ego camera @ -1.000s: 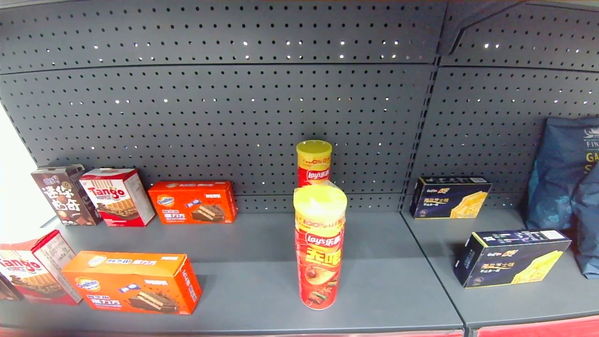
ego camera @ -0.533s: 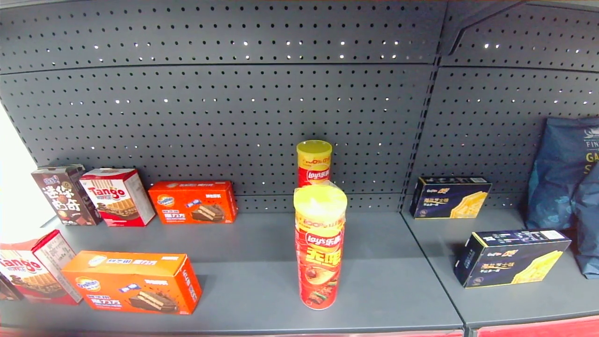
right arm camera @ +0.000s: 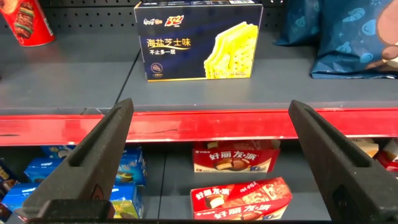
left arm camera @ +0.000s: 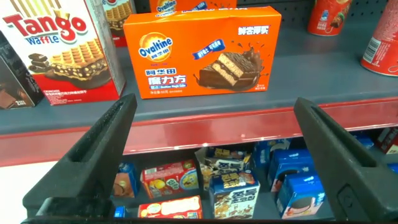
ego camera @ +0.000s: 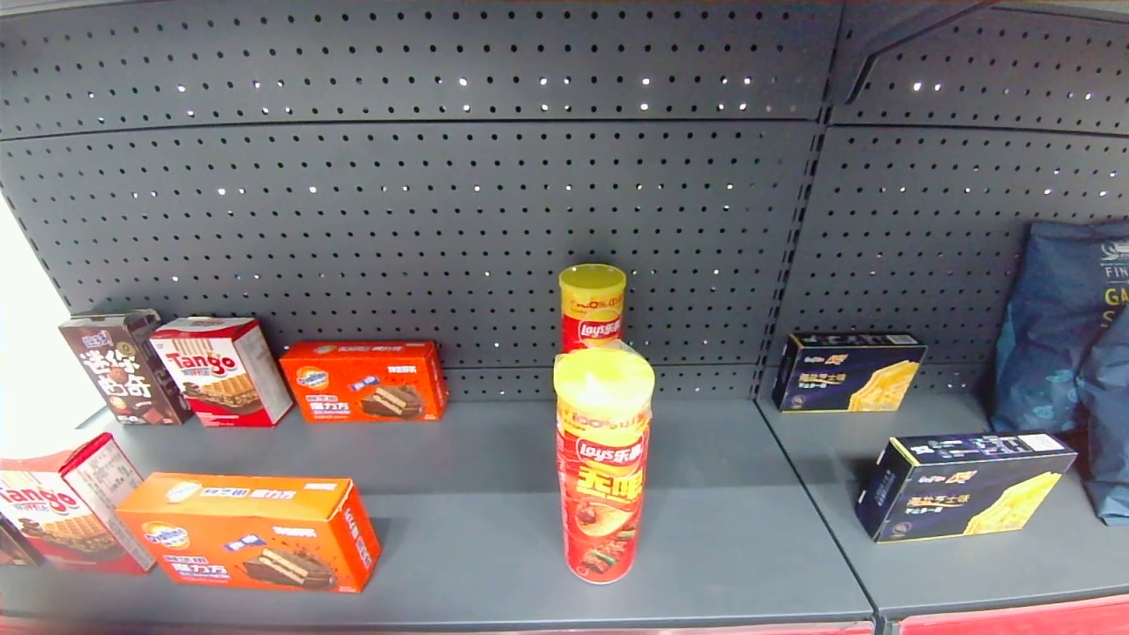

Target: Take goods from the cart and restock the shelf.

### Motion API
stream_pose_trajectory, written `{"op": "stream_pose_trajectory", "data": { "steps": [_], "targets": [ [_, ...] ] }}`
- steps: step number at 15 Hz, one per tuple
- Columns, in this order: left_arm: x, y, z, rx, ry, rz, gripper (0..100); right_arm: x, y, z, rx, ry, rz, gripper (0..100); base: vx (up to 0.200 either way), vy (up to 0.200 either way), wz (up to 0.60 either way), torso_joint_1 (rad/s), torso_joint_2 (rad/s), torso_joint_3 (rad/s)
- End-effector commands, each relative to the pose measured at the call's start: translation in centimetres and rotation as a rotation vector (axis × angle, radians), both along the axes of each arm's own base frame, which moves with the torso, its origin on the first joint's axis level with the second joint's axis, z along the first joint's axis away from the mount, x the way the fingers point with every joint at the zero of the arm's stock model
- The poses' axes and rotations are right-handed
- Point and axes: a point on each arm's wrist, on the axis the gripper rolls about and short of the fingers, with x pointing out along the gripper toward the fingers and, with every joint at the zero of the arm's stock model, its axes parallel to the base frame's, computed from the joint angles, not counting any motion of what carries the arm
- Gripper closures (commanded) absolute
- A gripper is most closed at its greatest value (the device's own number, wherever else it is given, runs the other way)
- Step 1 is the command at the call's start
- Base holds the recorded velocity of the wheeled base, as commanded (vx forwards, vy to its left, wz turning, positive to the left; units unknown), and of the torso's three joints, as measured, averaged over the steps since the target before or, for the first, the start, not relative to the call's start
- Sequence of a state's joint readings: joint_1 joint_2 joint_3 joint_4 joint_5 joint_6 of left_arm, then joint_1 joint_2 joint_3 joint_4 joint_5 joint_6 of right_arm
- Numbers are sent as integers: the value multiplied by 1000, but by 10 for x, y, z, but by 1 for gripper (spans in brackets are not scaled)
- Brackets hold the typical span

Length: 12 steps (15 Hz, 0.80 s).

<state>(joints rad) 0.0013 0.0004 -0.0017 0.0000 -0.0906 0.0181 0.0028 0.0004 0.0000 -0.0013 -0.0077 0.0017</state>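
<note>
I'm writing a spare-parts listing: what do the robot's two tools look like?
The left tool and right tool look alike. Both are matte black and unmarked, each with two long, wedge-shaped fingers that taper from a broad base to blunt tips.

Light glints through the dark grey perforated back panel (ego camera: 423,220); glare (ego camera: 26,353) at left.

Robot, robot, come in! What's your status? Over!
Left gripper open, empty, facing the orange box. Right gripper open, empty, facing the dark blue box. Shelf part stocked. Nothing in the way, over.
</note>
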Motion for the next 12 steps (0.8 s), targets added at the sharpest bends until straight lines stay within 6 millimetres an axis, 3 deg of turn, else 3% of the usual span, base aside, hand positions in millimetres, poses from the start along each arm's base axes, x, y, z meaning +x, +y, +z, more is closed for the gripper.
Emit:
{"op": "stream_pose_trajectory", "data": {
  "steps": [1, 10, 12],
  "targets": [
    [0, 0, 0, 0, 0, 0, 0, 0, 0, 0, 0, -1, 0, 0, 0, 0, 0, 0, 0, 0],
    [0, 0, 0, 0, 0, -1, 0, 0, 0, 0, 0, -2, 0, 0, 0, 0, 0, 0, 0, 0],
    [0, 0, 0, 0, 0, 0, 0, 0, 0, 0, 0, -1, 0, 0, 0, 0, 300, -1, 1, 1]
  ]
}}
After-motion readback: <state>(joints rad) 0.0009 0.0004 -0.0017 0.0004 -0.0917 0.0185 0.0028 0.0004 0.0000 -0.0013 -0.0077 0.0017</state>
